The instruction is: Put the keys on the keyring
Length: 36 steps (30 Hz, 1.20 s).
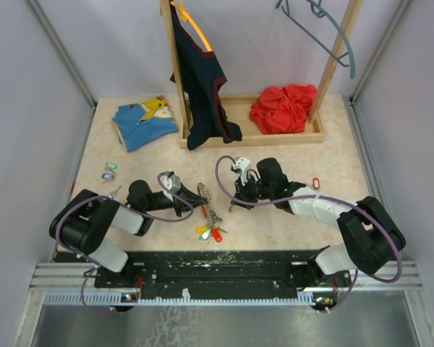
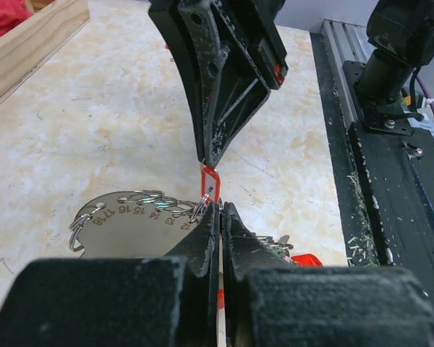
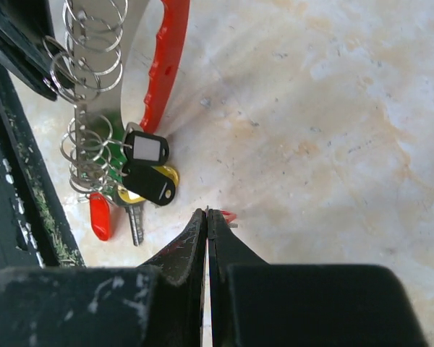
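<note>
L gripper (image 2: pixel 220 215) is fully closed, tips at the rings of the numbered metal plate (image 2: pixel 130 225), w/ a red sliver betw its fingers, can't tell what. R gripper (image 3: pixel 207 214) is also pinched right together, w/ a small red bit (image 3: pixel 228 215) at its tip, can't tell if nipped. A bunch of tagged keys (image 1: pixel 211 233) lies at the plate's end rings by the near edge of the table (image 1: pixel 289 152), abt mid-way along, betw both grippers; loose green-tag key (image 1: pixel 112 166) + blue-tag key (image 1: pixel 107 175) nr left edge, red-tag key (image 1: pixel 316 182) twd right edge.
</note>
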Each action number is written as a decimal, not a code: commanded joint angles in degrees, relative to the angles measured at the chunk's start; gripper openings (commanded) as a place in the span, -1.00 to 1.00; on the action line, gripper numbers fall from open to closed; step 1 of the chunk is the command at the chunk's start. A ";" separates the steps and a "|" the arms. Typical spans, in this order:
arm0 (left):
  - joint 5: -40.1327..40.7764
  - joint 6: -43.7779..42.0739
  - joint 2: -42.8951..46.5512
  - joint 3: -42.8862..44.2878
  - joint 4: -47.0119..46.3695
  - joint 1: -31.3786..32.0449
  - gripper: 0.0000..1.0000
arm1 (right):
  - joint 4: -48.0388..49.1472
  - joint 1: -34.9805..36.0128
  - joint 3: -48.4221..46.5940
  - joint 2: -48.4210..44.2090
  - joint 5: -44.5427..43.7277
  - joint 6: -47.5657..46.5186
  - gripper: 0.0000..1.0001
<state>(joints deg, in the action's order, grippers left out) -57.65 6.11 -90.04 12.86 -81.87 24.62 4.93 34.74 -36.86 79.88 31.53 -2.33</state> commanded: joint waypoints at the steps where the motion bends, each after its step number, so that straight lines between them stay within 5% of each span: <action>1: -0.05 -1.16 -0.13 2.79 4.06 -0.16 -1.00 | -4.27 0.65 -1.79 -1.71 -5.26 0.31 -1.00; 8: 1.58 -4.05 0.74 4.28 10.95 -0.04 -1.00 | -19.02 1.92 -9.11 0.96 -20.74 3.84 -1.00; 15: 1.74 -4.04 0.60 4.56 11.42 0.00 -1.00 | -19.07 2.22 -11.44 4.82 -25.35 5.67 -1.00; 25: 2.47 -4.69 0.92 5.08 12.79 0.03 -1.00 | -35.11 2.92 -11.76 -6.13 -30.43 9.46 -1.00; 36: 0.90 -4.76 2.19 4.03 11.31 0.04 -1.00 | -25.18 2.96 -13.05 2.47 -30.70 7.21 -1.00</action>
<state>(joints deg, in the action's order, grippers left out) -55.11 1.63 -89.58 16.82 -67.94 24.62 -28.12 37.15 -46.63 79.07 2.33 6.44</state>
